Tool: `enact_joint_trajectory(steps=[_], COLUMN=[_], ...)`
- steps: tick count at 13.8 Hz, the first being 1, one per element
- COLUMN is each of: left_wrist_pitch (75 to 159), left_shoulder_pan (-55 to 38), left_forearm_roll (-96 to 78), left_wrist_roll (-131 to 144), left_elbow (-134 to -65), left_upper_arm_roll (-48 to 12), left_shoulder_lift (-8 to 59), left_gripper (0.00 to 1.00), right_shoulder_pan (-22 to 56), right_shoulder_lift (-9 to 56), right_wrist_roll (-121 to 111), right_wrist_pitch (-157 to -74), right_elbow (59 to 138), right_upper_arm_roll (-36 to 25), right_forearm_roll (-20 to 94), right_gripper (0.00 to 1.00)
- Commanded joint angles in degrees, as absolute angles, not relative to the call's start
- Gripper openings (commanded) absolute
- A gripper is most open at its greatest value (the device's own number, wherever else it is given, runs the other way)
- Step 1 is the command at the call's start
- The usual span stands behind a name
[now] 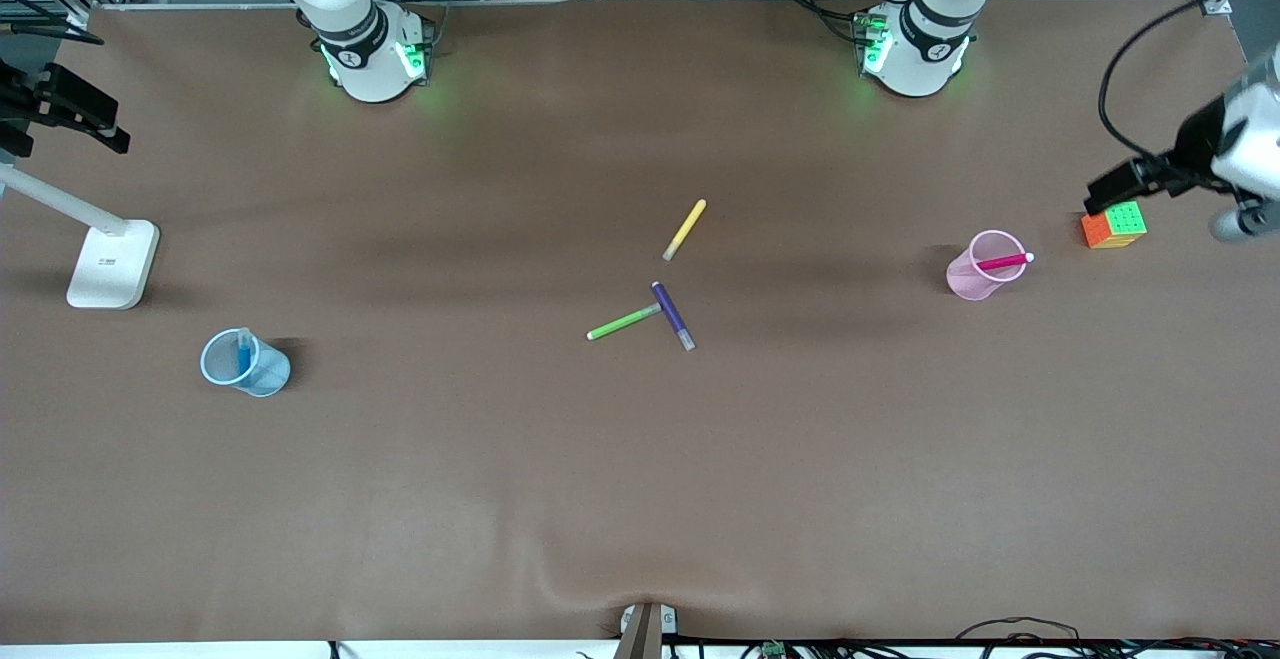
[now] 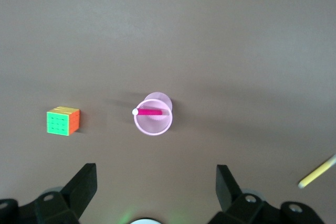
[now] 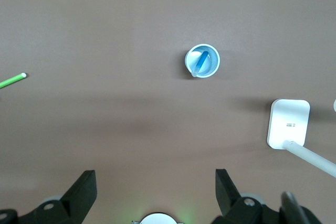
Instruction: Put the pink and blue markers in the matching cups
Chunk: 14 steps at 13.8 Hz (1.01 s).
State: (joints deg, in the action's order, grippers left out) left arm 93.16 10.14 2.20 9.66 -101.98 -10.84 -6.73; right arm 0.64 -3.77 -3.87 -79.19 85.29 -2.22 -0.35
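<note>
Toward the right arm's end of the brown table (image 1: pixel 640 489), well away from the purple pen (image 1: pixel 672 315) at the middle, stands a thin-walled, tapered blue cup (image 1: pixel 244 363) with the blue marker (image 1: pixel 243 351) leaning inside. The right gripper (image 3: pixel 156 192) hovers high over bare table near that cup, jaws wide and holding nothing. A green pen (image 1: pixel 624 322) touches the purple pen; a yellow pen (image 1: pixel 685 229) lies farther from the camera. Toward the left arm's end, a translucent pink cup (image 1: pixel 983 267) holds the pink marker (image 1: pixel 1004 261), its white tip over the rim, beside a colourful puzzle cube (image 1: pixel 1113 224). The left gripper (image 2: pixel 156 192) hangs near that cup, jaws wide, empty.
</note>
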Motion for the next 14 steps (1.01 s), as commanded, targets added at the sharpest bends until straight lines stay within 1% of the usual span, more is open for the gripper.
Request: enact_joint_trajectory(steps=[1,7,9,12,14], left_wrist_pitch=[93.96,92.64,92.55,89.14,87.54], left_shoulder_pan=[9.15,5.89,4.67,4.05,3.78], left_forearm_roll=[1.23,1.23,1.23,2.54,2.72], left_wrist_roll=[6.06,8.78,10.01,10.19,10.02], left_elbow=[-106.26,-106.0,-103.9,-100.56,-99.85], left_upper_arm_roll=[-10.46,-10.55,-10.11,-10.11,-10.11], left_shoulder_lift=[-12.29,-13.27,-12.48,-11.95,-12.04], left_gripper=[1.0,1.0,1.0,1.0,1.0], right_shoulder_pan=[1.05,0.88,0.88,0.88,0.88], right_shoulder_lift=[-3.25,-3.25,-3.25,-3.25,-3.25], right_wrist_roll=[-4.22,-4.13,-4.04,-3.61,-3.6], right_wrist_pitch=[-78.4,-78.31,-78.31,-78.4,-78.4], right_elbow=[84.11,84.29,84.29,84.29,84.29], right_upper_arm_roll=[-2.46,-2.46,-2.46,-2.55,-2.55], right_forearm_roll=[-0.97,-0.88,-0.88,0.08,0.61], right_gripper=[1.0,1.0,1.0,1.0,1.0])
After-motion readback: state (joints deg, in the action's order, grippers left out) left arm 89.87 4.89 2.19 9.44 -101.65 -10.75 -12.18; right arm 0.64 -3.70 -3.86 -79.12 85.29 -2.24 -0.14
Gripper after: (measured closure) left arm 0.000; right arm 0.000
